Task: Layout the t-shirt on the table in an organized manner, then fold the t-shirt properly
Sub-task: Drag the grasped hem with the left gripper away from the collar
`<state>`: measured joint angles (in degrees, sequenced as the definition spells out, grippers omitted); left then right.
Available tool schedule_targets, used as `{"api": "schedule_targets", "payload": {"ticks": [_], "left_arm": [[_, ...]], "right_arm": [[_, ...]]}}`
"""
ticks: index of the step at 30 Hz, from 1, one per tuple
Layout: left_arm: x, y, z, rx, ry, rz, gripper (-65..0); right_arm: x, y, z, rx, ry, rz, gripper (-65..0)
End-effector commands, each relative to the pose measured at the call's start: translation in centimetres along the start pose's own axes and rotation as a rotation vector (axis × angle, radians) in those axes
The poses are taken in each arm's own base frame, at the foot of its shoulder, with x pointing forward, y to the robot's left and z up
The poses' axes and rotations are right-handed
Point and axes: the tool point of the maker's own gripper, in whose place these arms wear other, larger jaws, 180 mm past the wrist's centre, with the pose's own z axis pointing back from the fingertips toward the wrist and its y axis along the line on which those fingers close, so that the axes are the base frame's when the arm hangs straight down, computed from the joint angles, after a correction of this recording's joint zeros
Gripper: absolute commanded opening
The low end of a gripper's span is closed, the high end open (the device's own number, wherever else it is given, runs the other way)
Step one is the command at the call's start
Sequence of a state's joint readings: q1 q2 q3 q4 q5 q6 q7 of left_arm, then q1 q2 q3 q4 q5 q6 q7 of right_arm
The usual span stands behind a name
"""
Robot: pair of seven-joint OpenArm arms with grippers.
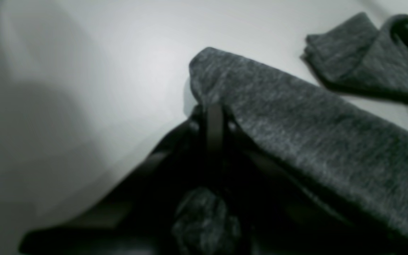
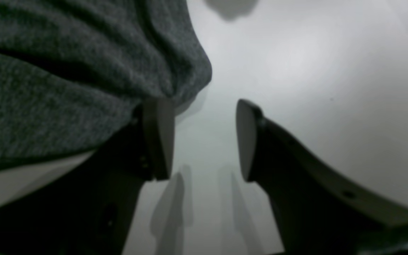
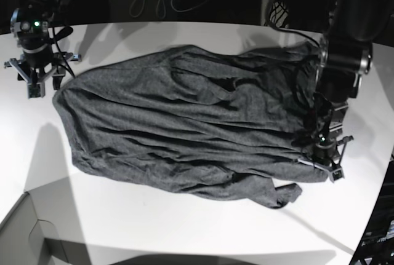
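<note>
Two grippers at t-shirt (image 3: 184, 123) edges: left gripper (image 1: 214, 122) pinching cloth, right gripper (image 2: 205, 138) wide, empty. Layout step; next, pull flat.

charcoal heather-grey t-shirt (image 3: 178, 123), plain white table (image 3: 184, 228), black end effectors

No legible text, label, brand, number or sign appears in any view. The t-shirt (image 3: 184, 123) is plain heather grey with no print. The desk (image 3: 184, 228) surface carries no marking. The small lights at the far edge of the base view are too small to show any characters.
</note>
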<state>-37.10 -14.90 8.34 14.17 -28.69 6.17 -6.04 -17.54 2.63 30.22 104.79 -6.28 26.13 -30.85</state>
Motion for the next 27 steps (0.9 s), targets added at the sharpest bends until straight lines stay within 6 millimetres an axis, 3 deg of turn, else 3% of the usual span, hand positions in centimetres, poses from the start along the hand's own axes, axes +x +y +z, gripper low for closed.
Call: {"api": "schedule_targets", "payload": {"ticks": [1,7,14,18,21,27], "left_arm": [[1.2,0.0,-0.3,0.007,0.004,0.012,-65.0],[6.2,-1.4,-0.9,-0.009,-0.070,0.044,-64.7],[15.3,-1.1,-1.0,-0.004,-0.209,0.079,-64.7],[20.2,-1.8,-0.6,-0.015,-0.280,0.101,-64.7],[22.0,-2.3,-0.3,-0.024,-0.306,0.107,-64.7],[21.7,-2.7,-0.3,-0.029,-0.302,0.112,-64.5]], "right_arm": [[0.8,-0.6,0.4,-0.014,-0.033,0.011,-36.2],[-0.2,-0.5,0.8,-0.011,-0.007,0.019,-36.2],[2.2,-1.1,2.8,-0.041,-0.078,0.062,-36.2],[2.5,-1.1,3.4,-0.045,-0.086,0.072,-36.2],[2.6,-1.1,3.5,-0.046,-0.090,0.075,-36.2],[2.5,-1.1,3.5,-0.047,-0.087,0.077,-36.2]]}}
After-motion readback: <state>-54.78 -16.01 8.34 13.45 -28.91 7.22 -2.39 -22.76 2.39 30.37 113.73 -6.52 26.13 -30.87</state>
